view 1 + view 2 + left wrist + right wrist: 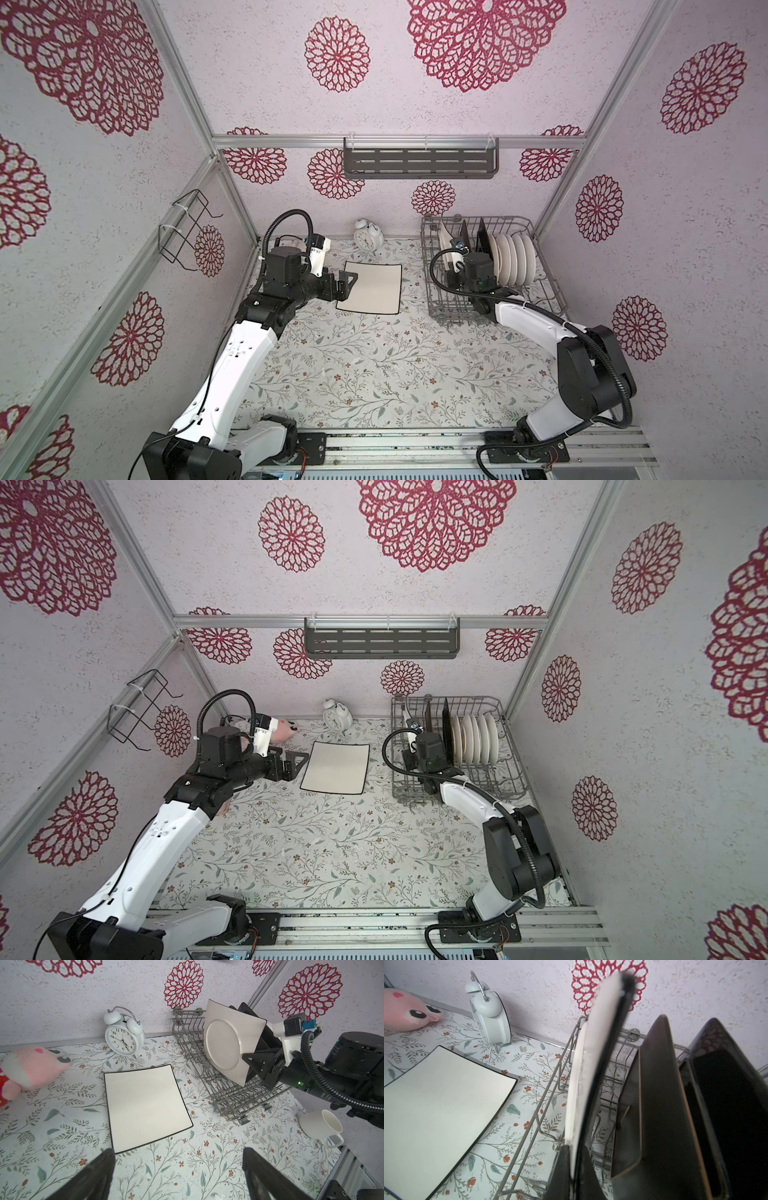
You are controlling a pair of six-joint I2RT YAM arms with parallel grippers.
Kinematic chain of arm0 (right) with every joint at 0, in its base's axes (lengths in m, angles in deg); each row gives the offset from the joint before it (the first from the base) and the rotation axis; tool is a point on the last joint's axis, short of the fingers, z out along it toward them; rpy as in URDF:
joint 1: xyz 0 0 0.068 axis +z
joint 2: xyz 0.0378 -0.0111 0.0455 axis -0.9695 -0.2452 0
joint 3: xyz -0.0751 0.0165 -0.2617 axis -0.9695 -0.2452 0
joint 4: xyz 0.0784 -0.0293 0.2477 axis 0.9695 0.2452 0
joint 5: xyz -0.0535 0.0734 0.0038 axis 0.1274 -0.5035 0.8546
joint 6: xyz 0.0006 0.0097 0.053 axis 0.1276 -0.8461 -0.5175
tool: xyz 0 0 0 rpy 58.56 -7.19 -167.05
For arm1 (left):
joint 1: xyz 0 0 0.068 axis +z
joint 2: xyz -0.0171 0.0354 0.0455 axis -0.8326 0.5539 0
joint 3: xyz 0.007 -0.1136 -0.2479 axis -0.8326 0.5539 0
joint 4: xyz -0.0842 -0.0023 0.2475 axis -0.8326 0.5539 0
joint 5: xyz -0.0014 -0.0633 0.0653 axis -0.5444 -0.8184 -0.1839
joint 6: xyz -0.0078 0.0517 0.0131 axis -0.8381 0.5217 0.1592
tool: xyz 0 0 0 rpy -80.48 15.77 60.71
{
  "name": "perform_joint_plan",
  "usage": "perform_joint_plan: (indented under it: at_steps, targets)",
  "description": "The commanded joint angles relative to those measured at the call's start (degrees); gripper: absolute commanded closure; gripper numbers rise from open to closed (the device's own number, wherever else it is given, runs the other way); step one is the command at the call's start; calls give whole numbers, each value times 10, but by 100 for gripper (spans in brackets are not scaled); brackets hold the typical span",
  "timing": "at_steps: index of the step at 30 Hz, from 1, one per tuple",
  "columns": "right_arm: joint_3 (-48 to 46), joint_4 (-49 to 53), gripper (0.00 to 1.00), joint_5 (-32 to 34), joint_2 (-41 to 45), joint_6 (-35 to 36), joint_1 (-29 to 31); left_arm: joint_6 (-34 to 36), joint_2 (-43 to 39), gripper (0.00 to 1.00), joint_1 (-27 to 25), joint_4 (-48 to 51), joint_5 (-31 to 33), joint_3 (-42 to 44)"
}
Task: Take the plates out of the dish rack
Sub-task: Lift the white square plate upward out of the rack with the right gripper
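The right gripper (572,1159) is closed tight on the rim of a white square plate (591,1068), one finger on each face. The left wrist view shows the same grip from the side. There the plate's unglazed back with its round foot ring faces outward, and the plate leans at a tilt over the left end of the dish rack (449,311). Its lower corner hangs down among the grey wires (whether it rests on the tines or is clear of them I cannot tell).

Just beside the held plate, further along the rack, two square black-backed plates (660,1095) stand upright in their slots. Past them is a row of round white plates (513,259), set on edge close together.

The left gripper (177,1152) has its fingers (104,1167) spread wide and holds nothing. It hovers well above the left edge of a black-edged square plate (372,289) that lies flat, face up, on the flower-printed table (374,374), between the left arm and the rack.

A white alarm clock (368,239) stands behind that flat plate, against the back wall. A pink plush toy (31,1068) lies in the rear left corner. A white mug (321,1126) stands upright near the front of the rack, under the right arm.
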Motion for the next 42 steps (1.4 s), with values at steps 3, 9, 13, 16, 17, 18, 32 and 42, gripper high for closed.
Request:
perform_joint_plan:
  at_steps: [3, 9, 13, 16, 17, 18, 32, 42]
  targets:
    - [14, -94, 100, 16, 78, 19, 0, -1, -11, 3, -5, -23, 1, 10]
    - [19, -85, 100, 5, 99, 18, 2, -5, -9, 3, -6, -36, -4, 15]
    - [21, -80, 100, -2, 108, 18, 7, -7, -11, 3, -7, -48, -5, 23]
    - [27, -71, 100, -2, 110, 24, 16, -12, -9, 3, -6, -66, -10, 28]
    - [28, -68, 100, -2, 111, 27, 19, -15, -7, 3, -6, -72, -13, 28]
    - [30, -66, 100, 1, 112, 31, 24, -17, -4, 3, -6, -77, -16, 27]
    - [60, -14, 100, 61, 123, 157, 132, -59, 25, 3, -5, -111, -33, 16]
    - [35, 1, 100, 125, 119, 245, 205, -160, 57, 3, 11, -193, -97, 39]
